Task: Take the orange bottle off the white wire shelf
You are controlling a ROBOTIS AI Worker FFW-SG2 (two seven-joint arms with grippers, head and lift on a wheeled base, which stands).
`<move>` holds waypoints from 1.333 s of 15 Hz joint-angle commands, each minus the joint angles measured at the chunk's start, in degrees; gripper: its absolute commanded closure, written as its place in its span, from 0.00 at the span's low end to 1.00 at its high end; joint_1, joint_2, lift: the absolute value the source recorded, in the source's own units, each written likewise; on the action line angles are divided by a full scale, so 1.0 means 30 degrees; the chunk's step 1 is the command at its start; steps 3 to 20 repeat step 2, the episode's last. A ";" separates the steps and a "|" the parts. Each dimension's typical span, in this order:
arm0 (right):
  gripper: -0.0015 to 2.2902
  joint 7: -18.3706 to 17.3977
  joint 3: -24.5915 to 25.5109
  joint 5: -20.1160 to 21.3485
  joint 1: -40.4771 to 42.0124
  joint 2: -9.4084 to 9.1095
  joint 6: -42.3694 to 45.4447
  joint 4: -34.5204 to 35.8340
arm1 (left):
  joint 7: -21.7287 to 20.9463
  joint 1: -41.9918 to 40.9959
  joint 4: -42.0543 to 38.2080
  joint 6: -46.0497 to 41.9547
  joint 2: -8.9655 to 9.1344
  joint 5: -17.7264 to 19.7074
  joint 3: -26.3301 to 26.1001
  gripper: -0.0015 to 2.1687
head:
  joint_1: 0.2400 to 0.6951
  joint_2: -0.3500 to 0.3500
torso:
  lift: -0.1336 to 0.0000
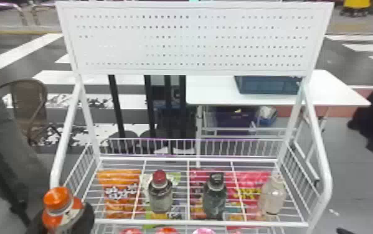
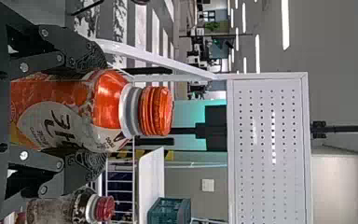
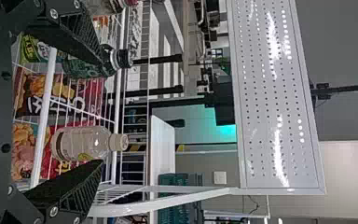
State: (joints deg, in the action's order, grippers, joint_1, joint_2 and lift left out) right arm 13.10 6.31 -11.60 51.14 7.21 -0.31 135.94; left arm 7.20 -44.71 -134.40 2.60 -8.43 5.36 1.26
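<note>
Nearest of all, the orange bottle (image 1: pixel 60 215) sits between the two fingers of the left gripper (image 2: pixel 99 111), which press on either side of its body. Its long axis runs upright, cap above the fingers, so the grip crosses it squarely (a sensible hold for something this round). The left arm is plainly the nearer one; the right gripper (image 3: pixel 103 116) is over toward the other end, its fingers spread, with a clear bottle (image 1: pixel 272 196) in line with the gap.

Just beyond the left gripper and to its right comes the front rail of the white wire shelf (image 1: pixel 176 222). I judge the bottle to be on the near side of that rail already, though its base is hidden. What remains looks like drawing it back toward the robot, upright, and away from the left post (image 1: pixel 67 137) just past the cap. Swinging left could knock that post, and swinging right the red-capped bottle (image 1: pixel 160 193) to the gripper's right. Farther beyond, past the shelf's back, stands a white table (image 1: pixel 213 93).
</note>
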 commanded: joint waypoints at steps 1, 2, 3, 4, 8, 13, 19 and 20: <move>0.06 0.0000 0.0007 0.0088 0.0003 0.0029 -0.0001 0.0039 | 0.0001 -0.0009 -0.0026 0.0000 -0.0001 0.0001 -0.0041 0.32 | 0.57 0.50 | 1.00; 0.06 -0.0058 0.0007 0.0088 0.0003 0.0029 -0.0001 0.0039 | 0.0001 -0.0009 0.0003 0.0000 -0.0001 0.0001 -0.0041 0.32 | 0.57 0.50 | 1.00; 0.06 -0.0058 0.0007 0.0088 0.0003 0.0029 -0.0001 0.0039 | 0.0001 -0.0009 0.0003 0.0000 -0.0001 0.0001 -0.0041 0.32 | 0.57 0.50 | 1.00; 0.06 -0.0058 0.0007 0.0088 0.0003 0.0029 -0.0001 0.0039 | 0.0001 -0.0009 0.0003 0.0000 -0.0001 0.0001 -0.0041 0.32 | 0.57 0.50 | 1.00; 0.06 -0.0058 0.0007 0.0088 0.0003 0.0029 -0.0001 0.0039 | 0.0001 -0.0009 0.0003 0.0000 -0.0001 0.0001 -0.0041 0.32 | 0.57 0.50 | 1.00; 0.06 -0.0058 0.0007 0.0088 0.0003 0.0029 -0.0001 0.0039 | 0.0001 -0.0009 0.0003 0.0000 -0.0001 0.0001 -0.0041 0.32 | 0.57 0.50 | 1.00; 0.06 -0.0058 0.0007 0.0088 0.0003 0.0029 -0.0001 0.0039 | 0.0001 -0.0009 0.0003 0.0000 -0.0001 0.0001 -0.0041 0.32 | 0.57 0.50 | 1.00; 0.06 -0.0058 0.0007 0.0088 0.0003 0.0029 -0.0001 0.0039 | 0.0001 -0.0009 0.0003 0.0000 -0.0001 0.0001 -0.0041 0.32 | 0.57 0.50 | 1.00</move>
